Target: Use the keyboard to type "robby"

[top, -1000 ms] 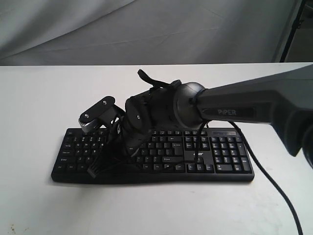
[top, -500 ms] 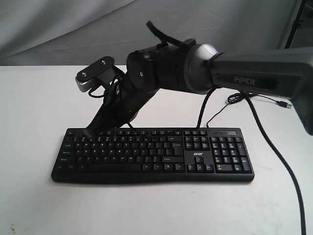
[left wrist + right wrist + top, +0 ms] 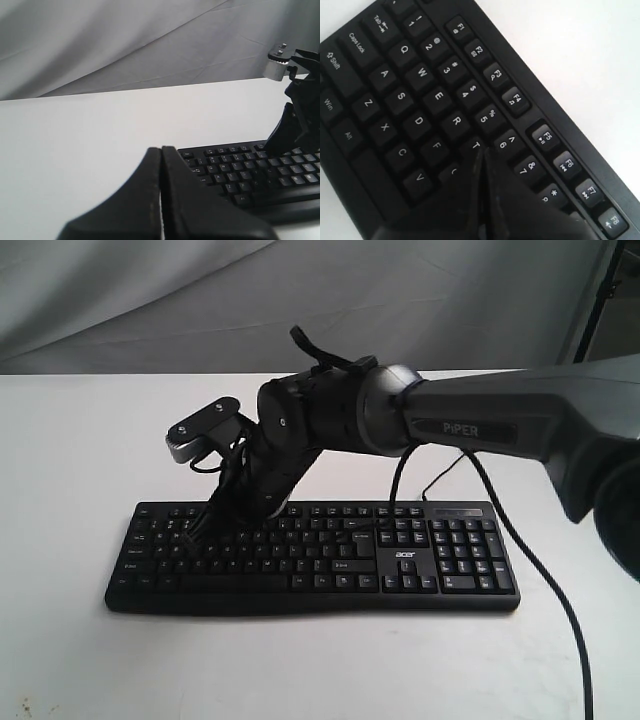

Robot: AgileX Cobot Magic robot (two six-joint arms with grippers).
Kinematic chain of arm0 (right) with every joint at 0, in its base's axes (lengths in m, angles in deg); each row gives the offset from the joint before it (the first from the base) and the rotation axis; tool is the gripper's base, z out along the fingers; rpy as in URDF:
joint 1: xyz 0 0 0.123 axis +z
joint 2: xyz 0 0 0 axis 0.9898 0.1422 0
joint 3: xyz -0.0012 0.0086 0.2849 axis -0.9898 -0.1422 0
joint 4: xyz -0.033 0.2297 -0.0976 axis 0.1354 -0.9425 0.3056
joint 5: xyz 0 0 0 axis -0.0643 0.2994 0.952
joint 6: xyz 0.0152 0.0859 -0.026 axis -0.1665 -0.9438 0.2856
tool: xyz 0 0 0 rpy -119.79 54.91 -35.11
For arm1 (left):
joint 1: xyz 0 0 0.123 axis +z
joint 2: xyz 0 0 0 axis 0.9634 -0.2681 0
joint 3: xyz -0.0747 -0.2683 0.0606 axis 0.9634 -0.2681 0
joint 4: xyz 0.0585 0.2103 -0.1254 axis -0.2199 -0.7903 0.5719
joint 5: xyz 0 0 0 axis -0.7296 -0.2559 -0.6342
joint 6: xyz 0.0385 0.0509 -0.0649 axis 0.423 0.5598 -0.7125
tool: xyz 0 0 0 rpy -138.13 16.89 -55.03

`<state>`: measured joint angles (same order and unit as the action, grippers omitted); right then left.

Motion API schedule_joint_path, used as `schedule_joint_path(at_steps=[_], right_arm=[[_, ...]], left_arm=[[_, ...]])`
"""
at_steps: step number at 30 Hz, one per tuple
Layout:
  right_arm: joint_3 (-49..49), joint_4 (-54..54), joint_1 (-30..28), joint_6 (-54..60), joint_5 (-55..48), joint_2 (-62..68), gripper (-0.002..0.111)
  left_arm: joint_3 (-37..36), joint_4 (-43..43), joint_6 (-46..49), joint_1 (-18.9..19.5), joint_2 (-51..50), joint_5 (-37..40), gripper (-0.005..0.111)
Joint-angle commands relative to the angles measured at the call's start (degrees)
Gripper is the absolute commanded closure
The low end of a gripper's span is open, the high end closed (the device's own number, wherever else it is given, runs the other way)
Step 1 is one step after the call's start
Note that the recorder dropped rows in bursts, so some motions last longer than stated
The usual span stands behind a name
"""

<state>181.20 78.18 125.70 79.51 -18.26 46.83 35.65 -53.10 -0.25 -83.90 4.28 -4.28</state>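
The black keyboard (image 3: 400, 560) lies on the white table, number pad and "acer" logo on the right. My right arm reaches across it to the left half. The right gripper (image 3: 205, 525) is shut and points down at the upper letter rows. In the right wrist view its joined tips (image 3: 481, 152) end at the edge of the T key, beside R and 6 on the keyboard (image 3: 420, 95); I cannot tell whether they touch. My left gripper (image 3: 161, 149) is shut on nothing, high over the table off the keyboard's (image 3: 235, 170) Esc corner. It does not show in the exterior view.
A thin black cable (image 3: 545, 575) runs across the table behind and to the right of the keyboard. The right arm's silver wrist camera (image 3: 200, 435) sticks out above the keyboard's left half. A grey cloth backdrop (image 3: 150, 300) hangs behind the table.
The right gripper rose from the keyboard's lower left rows to above its back edge, then came down again over the upper letter rows.
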Motion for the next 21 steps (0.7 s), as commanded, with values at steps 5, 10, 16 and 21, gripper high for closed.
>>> schedule_joint_path(at_steps=[5,10,16,21], right_arm=[[0.3,0.29,-1.05,0.11,0.22,-0.1,0.108],[0.3,0.27,-1.07,0.11,0.22,-0.1,0.108],[0.3,0.14,-1.07,0.24,0.1,0.28,0.108],[0.3,-0.5,-1.07,0.24,-0.01,2.14,0.108]], left_arm=[[-0.25,-0.27,-0.16,-0.36,0.2,-0.42,0.107],[-0.25,-0.27,-0.16,-0.36,0.2,-0.42,0.107],[-0.25,-0.27,-0.16,-0.36,0.2,-0.42,0.107],[-0.25,-0.27,-0.16,-0.36,0.2,-0.42,0.107]])
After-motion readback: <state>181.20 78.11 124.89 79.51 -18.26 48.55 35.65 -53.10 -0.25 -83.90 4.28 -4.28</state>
